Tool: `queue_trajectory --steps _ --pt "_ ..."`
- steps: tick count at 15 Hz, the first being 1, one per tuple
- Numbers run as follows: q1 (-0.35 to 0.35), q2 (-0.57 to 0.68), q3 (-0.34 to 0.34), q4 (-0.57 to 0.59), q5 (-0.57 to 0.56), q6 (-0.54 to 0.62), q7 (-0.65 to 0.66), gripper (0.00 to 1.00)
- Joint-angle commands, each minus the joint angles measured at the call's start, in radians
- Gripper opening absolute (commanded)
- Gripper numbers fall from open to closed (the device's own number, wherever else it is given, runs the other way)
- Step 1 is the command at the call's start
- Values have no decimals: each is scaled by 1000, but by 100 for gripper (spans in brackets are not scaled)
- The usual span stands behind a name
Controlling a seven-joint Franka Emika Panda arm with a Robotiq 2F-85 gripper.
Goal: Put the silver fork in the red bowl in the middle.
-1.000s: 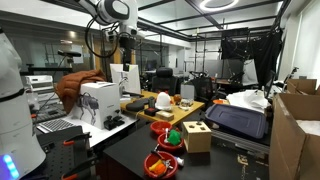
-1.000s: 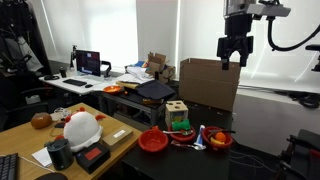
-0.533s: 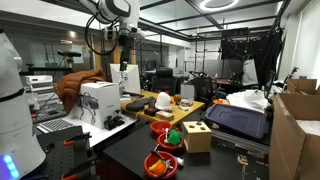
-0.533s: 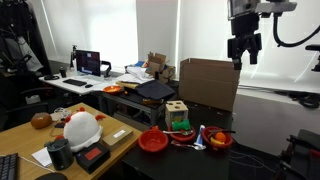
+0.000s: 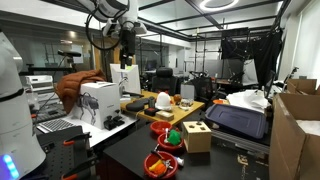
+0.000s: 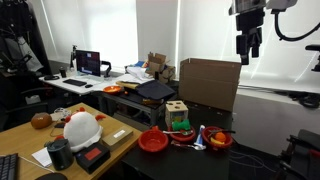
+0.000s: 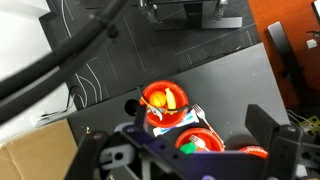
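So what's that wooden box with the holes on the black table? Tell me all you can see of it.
The wooden box is a pale plain-wood cube, like a shape-sorting toy, with dark cut-out holes in its faces. It stands upright on the black table among red bowls holding colourful pieces; whether it touches one I cannot tell. Nothing grips it: the gripper hangs open, high above.

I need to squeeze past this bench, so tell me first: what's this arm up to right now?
Nothing is being handled yet. The gripper hangs open and empty, high above the dark table. The red bowls sit on that table beside a wooden block toy, and the wrist view looks straight down on them. The silver fork is plain to see in the wrist view.
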Motion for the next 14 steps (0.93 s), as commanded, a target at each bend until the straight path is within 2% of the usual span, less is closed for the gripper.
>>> queue_trajectory --steps 1,6,8,9,14 --pt "-4 -67 -7 -44 -18 33 -81 100" --pt "-8 -76 -39 -58 -12 113 -197 100" --pt "-12 -73 -50 -64 14 166 -183 100" --pt "-11 -42 -35 -30 0 117 -166 100" --pt "-13 -42 -42 -36 5 143 -167 100"
